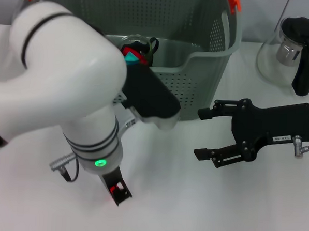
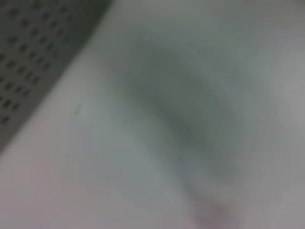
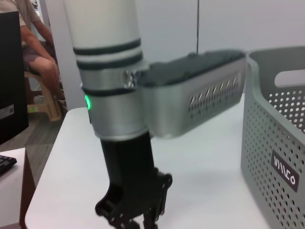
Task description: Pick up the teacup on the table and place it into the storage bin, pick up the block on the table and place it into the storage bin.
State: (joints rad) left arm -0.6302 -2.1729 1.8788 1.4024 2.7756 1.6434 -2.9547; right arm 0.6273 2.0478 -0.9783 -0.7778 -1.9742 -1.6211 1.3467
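Though pointing down at the tabletop (image 1: 191,210), 7 o'clock of the storage bin (image 1: 198,79), cannot tell left end effector (image 1: 118,190) grip; shows red at its tip. Finds right end effector (image 1: 205,133) spread wide, empty, 4 o'clock of bin.

The left arm (image 1: 68,85) fills the left half of the head view and hides most of the left gripper (image 1: 117,190) below it, as well as the near left wall of the storage bin (image 1: 198,71), whose top is cut off by the upper edge. In the left wrist view everything is blurred; only a perforated grey patch shows at upper left. The right wrist view crops the left gripper's fingertips at the bottom edge.
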